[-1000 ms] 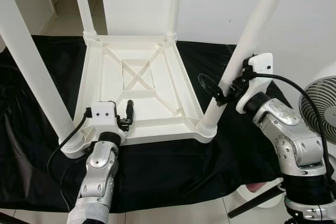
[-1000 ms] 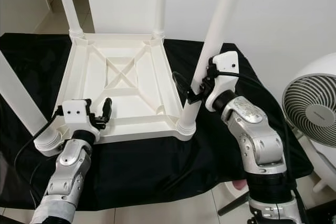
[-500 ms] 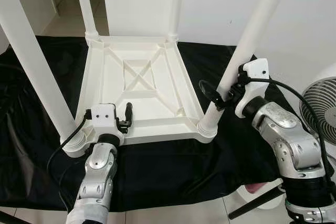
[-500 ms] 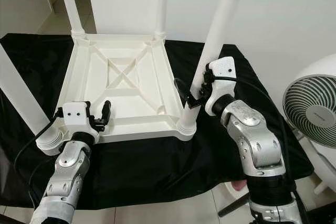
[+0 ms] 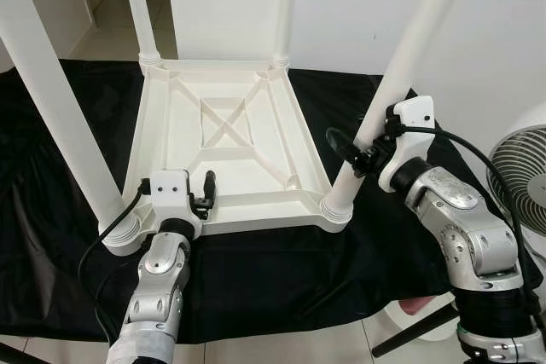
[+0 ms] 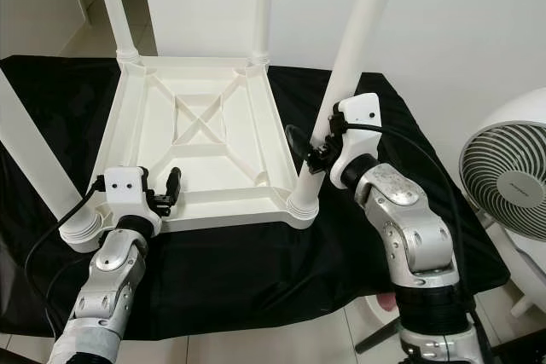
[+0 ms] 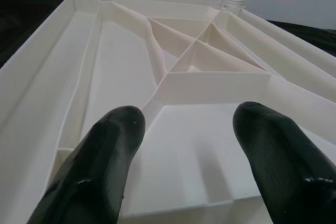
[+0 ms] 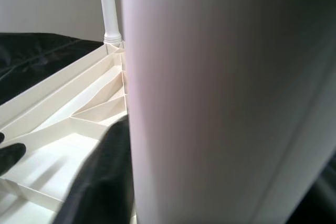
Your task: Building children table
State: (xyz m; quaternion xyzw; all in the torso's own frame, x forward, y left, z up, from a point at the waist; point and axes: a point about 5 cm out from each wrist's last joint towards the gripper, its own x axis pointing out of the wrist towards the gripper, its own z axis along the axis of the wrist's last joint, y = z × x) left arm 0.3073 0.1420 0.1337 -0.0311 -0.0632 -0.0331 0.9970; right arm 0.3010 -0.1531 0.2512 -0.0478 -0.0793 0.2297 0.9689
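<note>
A white children's table (image 5: 226, 130) lies upside down on a black cloth, with its four legs standing up. My left gripper (image 5: 201, 197) rests open at the table's near rim, and its fingers (image 7: 110, 145) point over the ribbed underside with nothing between them. My right gripper (image 5: 365, 153) sits low on the near right leg (image 5: 401, 66), open, with the leg between its fingers. One black finger (image 5: 338, 142) shows on the table side of that leg; the other is hidden behind it. In the right wrist view the leg (image 8: 226, 98) is very close.
The black cloth (image 5: 256, 270) covers a raised worktable under the children's table and ends just in front of me above pale floor tiles. A white fan (image 6: 512, 176) stands at the right. A white wall is behind the table, with a doorway at the far left.
My right gripper has slid a little down the near right leg and turned slightly. The left gripper and the table have stayed put.
</note>
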